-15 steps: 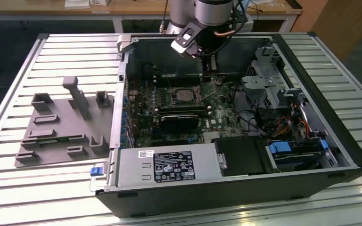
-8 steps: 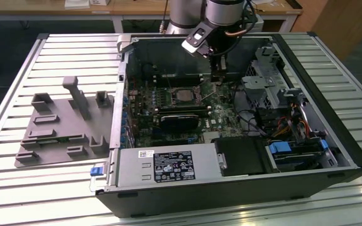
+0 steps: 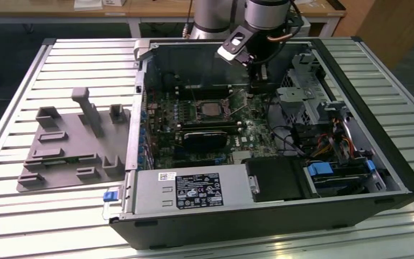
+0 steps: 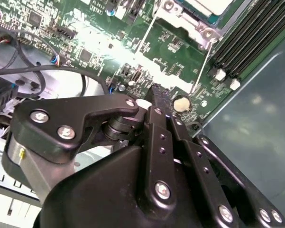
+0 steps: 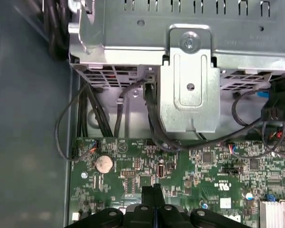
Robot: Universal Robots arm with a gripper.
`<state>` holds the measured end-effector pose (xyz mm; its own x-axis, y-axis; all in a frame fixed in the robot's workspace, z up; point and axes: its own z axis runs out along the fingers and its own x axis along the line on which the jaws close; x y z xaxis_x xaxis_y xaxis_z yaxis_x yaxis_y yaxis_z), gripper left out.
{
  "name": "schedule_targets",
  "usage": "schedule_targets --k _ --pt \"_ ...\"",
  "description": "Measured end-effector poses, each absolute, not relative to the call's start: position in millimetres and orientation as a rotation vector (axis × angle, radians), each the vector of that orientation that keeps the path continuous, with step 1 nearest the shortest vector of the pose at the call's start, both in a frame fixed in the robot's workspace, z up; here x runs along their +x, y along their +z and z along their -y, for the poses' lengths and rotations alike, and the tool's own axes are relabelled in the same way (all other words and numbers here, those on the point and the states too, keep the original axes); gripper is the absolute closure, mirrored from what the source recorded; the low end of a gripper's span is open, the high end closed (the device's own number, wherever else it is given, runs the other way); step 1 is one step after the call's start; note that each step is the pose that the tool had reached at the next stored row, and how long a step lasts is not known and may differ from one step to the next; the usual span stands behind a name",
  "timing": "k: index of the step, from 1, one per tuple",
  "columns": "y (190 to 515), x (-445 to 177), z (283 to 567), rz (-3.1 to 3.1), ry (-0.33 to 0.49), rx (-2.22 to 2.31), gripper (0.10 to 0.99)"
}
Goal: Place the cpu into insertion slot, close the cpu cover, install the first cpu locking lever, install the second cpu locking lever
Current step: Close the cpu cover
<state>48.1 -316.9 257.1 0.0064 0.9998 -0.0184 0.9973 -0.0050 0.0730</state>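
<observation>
Seated in the insertion slot (image 3: 195,110), pale metal top up: the cpu (image 3: 211,109), near the middle of the board in the exterior view. Around its edge in the second wrist view, the cpu cover (image 4: 182,18), a silvery frame lying flat as far as can be told. Out from one end of that frame, a thin wire lever (image 4: 204,61); out from the same end, a second wire lever (image 4: 143,34); latched or free, cannot tell. At 6 o'clock from the cpu in the exterior view, a black rectangular card (image 3: 207,137).

At about 2 o'clock from the cpu, apart from both it and the cover, the jaws at the end of the arm (image 3: 264,21), pointing down at the green circuit board (image 5: 133,161). Jaws narrow, tips pressed together in both wrist views, nothing seen between them. Near the tips, a round silvery coin cell (image 5: 104,164); beyond it, black cables (image 5: 151,123) and a grey metal drive cage (image 5: 189,80).

Around all of this, the open computer case (image 3: 264,229), with a labelled power supply (image 3: 192,191) at its 6 o'clock edge. Under the case, a slatted worktop (image 3: 34,226). At 9 o'clock from the case on that worktop, a grey fixture plate (image 3: 63,156) with upright blocks.
</observation>
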Motion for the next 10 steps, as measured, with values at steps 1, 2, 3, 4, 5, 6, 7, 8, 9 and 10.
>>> schedule_targets --k 1,2,3,4,5,6,7,8,9,10 --pt "256.6 48.9 316.9 -2.169 0.059 2.181 0.984" --pt "255.8 49.7 316.9 -2.169 0.059 2.181 0.984" --pt "254.9 50.7 316.9 -2.169 0.058 2.182 0.984" --pt "253.8 51.8 316.9 -2.169 0.058 2.182 0.984" --pt "252.7 53.0 316.9 -2.169 0.058 2.182 0.984" --pt "251.5 54.0 316.9 -2.170 0.057 2.182 0.984" --pt "250.4 54.9 316.9 -2.170 0.056 2.183 0.984" --pt "249.2 55.7 316.9 -2.171 0.056 2.183 0.984" --pt "247.9 56.4 316.9 -2.171 0.054 2.183 0.984" --pt "246.4 56.9 316.9 -2.172 0.053 2.184 0.984"
